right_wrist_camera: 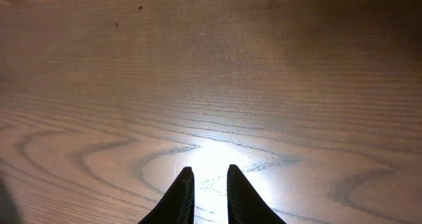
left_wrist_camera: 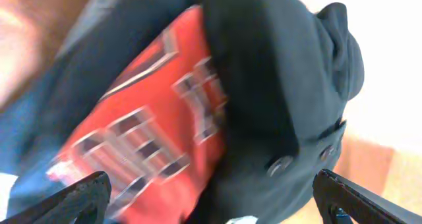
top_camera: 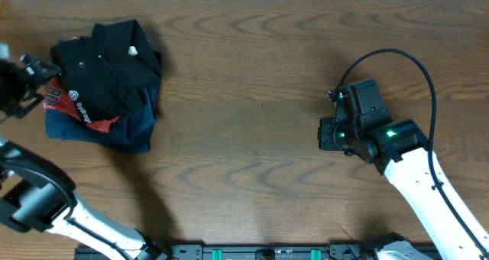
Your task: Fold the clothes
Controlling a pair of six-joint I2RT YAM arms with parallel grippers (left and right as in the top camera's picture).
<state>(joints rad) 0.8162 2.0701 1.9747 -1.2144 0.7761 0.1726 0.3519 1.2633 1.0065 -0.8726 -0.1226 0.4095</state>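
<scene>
The big wooden table (top_camera: 267, 99) is under the right pincer (right_wrist_camera: 208, 184), whose two fingers are almost together with nothing between them. Well away from it, right in front of the left pincer (left_wrist_camera: 210, 184), sits a pile of clothes. The left pincer's fingers are spread wide apart and hold nothing. The navy blue garment (top_camera: 134, 130) is at the bottom and the red shirt (left_wrist_camera: 151, 145) peeks out above it. The black shirt (top_camera: 107, 65) lies on top, folded small, with two buttons (left_wrist_camera: 280, 165) and a white logo (top_camera: 76, 98).
</scene>
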